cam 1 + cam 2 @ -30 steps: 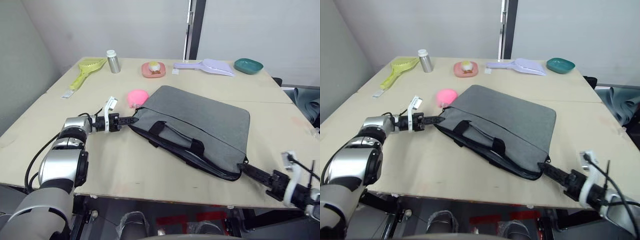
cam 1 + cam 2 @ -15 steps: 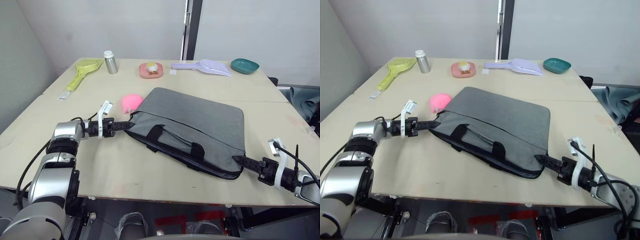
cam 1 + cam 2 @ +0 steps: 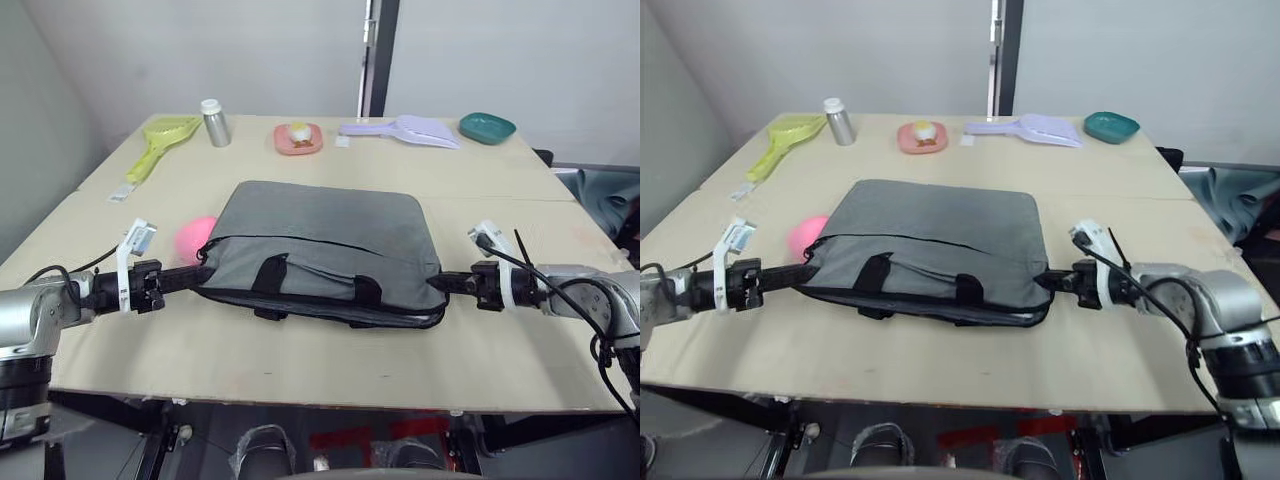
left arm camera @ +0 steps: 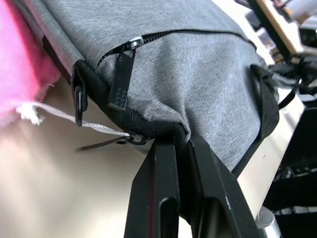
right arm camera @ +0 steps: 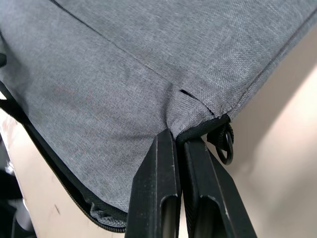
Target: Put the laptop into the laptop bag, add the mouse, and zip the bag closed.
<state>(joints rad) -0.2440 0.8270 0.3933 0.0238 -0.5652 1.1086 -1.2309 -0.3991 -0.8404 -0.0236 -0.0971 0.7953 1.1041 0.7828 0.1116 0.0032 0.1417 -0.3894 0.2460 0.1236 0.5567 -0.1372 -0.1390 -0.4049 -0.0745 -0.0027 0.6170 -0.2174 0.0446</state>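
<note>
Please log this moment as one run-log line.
left gripper: shut on grey fabric laptop bag corner | right gripper: shut on opposite corner | bag: left corner lifted off table

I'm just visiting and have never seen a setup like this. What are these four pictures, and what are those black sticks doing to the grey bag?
The two wide pictures come from a camera pair on a humanoid robot's head, looking down over a table. The two close-ups come from cameras on its wrists. The black sticks are two-fingered grippers. The left gripper and the right gripper each pinch an opposite corner of the laptop bag, whose left corner is lifted off the table. Beside the bag's left end sits a soft pink blob. Along the far edge are a green scoop, a metal bottle, a pink dish, a lilac scoop and a teal bowl.
</note>
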